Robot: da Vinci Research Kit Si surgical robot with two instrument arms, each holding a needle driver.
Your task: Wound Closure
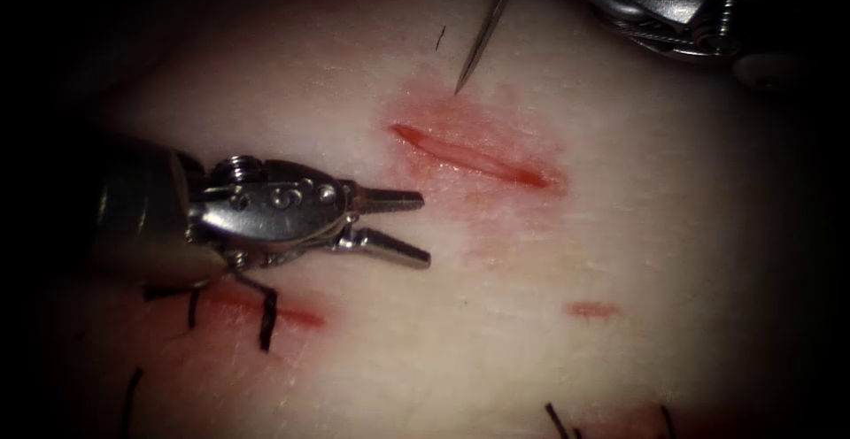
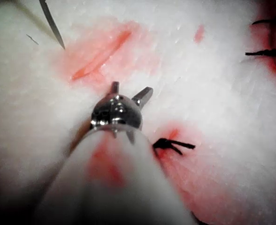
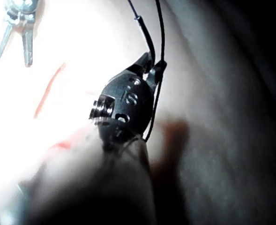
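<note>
Left tool [image 1: 423,228] low on the tissue [image 1: 637,253], left of the cut [image 1: 474,153]; jaws spread, holding nothing, tips just short of the cut's left end; seen from the left wrist [image 2: 130,92] as two splayed tips aimed at the cut [image 2: 100,55].

Right tool [image 1: 660,1] at the top edge, up and right of the cut; from the right wrist [image 3: 152,65] jaws pressed together on the needle [image 1: 482,36] near its rear end, dark thread [image 3: 160,28] running off past the jaws.

Needle free of the tissue; shaft slanting down and left from the top edge, point hanging just above the cut's left end, on the reddened rim; from the left wrist, tip [image 2: 53,26] beside the red patch, apart from the cut itself.

Cut open, slanting down to the right, ringed with red fluid [image 1: 522,129]; no stitch across it.

Below the left tool, a second red mark crossed by dark stitches [image 1: 266,311]; small red spot [image 1: 591,310] lower right; thread ends [image 1: 558,421] at the bottom edge; short dark fleck [image 1: 440,38] left of the needle.
</note>
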